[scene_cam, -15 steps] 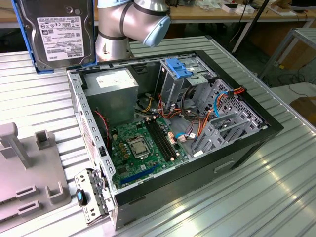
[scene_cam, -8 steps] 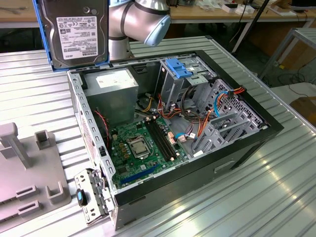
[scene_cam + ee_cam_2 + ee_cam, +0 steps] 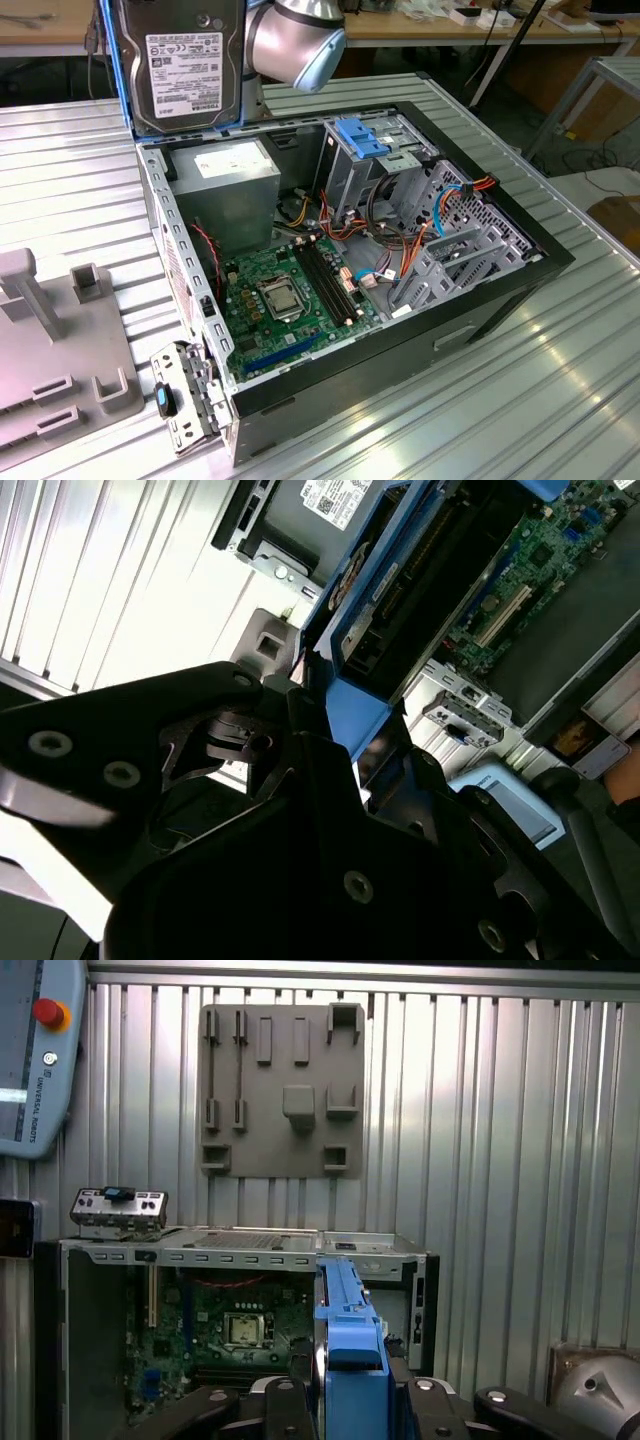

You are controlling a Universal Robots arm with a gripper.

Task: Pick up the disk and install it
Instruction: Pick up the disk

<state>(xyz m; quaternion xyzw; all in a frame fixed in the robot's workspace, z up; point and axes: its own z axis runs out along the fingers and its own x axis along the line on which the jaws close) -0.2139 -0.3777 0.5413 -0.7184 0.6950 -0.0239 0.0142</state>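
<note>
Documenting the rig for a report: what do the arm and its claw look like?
The arm is smooth silver-grey with a rounded joint housing. The claw is matt black, angular, its plates fastened by small round screws.

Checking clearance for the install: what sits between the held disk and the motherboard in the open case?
In the exterior view, the grey power supply lies between the disk, held above the case, and the green motherboard.
</note>
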